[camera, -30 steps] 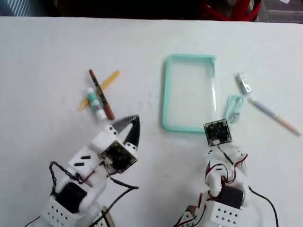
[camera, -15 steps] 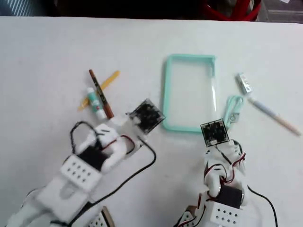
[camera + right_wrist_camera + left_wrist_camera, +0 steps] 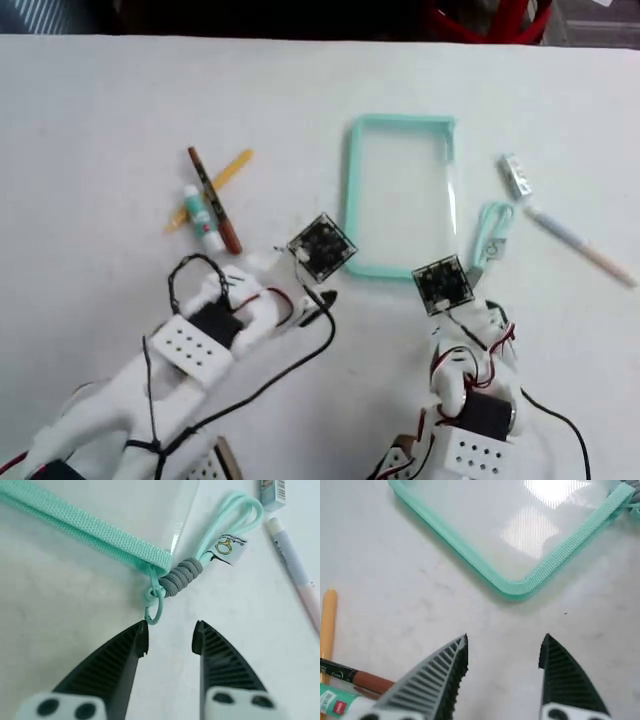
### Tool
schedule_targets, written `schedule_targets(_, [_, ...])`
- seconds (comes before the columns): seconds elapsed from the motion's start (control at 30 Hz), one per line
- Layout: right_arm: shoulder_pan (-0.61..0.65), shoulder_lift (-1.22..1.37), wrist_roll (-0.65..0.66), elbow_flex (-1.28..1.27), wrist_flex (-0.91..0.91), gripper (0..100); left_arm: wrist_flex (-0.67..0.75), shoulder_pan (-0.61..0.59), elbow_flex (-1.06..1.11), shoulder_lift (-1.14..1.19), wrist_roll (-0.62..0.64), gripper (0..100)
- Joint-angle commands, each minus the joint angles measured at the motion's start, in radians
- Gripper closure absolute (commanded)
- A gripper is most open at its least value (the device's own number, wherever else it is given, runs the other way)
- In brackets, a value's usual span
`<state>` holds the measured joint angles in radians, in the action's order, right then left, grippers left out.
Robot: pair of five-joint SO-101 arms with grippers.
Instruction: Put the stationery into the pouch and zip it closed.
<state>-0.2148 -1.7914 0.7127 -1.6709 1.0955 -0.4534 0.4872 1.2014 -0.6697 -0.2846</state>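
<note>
Space shows between the tips of my right hand (image 3: 170,630), so it is open and holds nothing. It hangs low over the bench (image 3: 120,100). Just past the tips lies the mint zip ring (image 3: 154,609) at the corner of the pouch (image 3: 348,190). A grey coiled wrap (image 3: 182,575) and a mint cord loop (image 3: 235,515) with a small tag (image 3: 229,547) trail from that ring. My left hand (image 3: 505,642) is open and empty too, poised near the pouch's other near corner, apart from it.

I judge the pouch light and floppy: clear, slick film inside a woven mint border. The film would likely slide or crumple between my tips, so the border is the place to pin it. The ring or the coil is the place to pull the zip. With so little weight, the pouch should skid unless one hand holds it down.

Beside my left hand lie a brown pen (image 3: 205,185), a yellow pen (image 3: 232,168) crossing under it, and a small white tube (image 3: 203,222) touching the brown one. Beyond my right hand are a small wrapped block (image 3: 515,177) and, just beside it, a pale pen (image 3: 575,238). All look light and rigid. The pens are round and likely to roll, so I would pinch them mid-shaft, across their length.

The count: one pouch, three pens, one tube, one block, so five pieces of stationery, all outside the pouch.
</note>
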Motion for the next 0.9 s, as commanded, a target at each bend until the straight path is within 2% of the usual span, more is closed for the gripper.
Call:
schedule_targets(0.0, [0.002, -0.008, -0.005, 0.002, -0.004, 84.4, 0.06, -0.064, -0.005, -0.001, 0.015, 76])
schedule_targets(0.1, [-0.001, -0.01, -0.074, 0.003, -0.038, 84.4, 0.078, -0.11, -0.021, 0.054, 0.08, 76])
schedule_targets(0.27, [-0.045, -0.008, -0.107, 0.003, -0.074, 84.4, 0.064, -0.119, -0.167, 0.323, 0.084, 76])
schedule_targets(0.37, [-0.097, -0.007, -0.164, 0.023, -0.093, 84.4, -0.052, -0.119, -0.276, 0.401, 0.084, 76])
schedule_targets(0.47, [-0.142, -0.005, -0.232, 0.081, -0.094, 84.3, -0.068, -0.113, -0.265, 0.39, 0.077, 76])
schedule_targets(0.7, [-0.059, 0.031, -0.354, 0.181, -0.099, 84.3, 0.018, -0.111, -0.152, 0.285, 0.077, 76])
schedule_targets(0.87, [-0.015, 0.292, -0.431, 0.333, -0.168, 84.3, 0.048, -0.113, -0.127, 0.266, 0.077, 76])
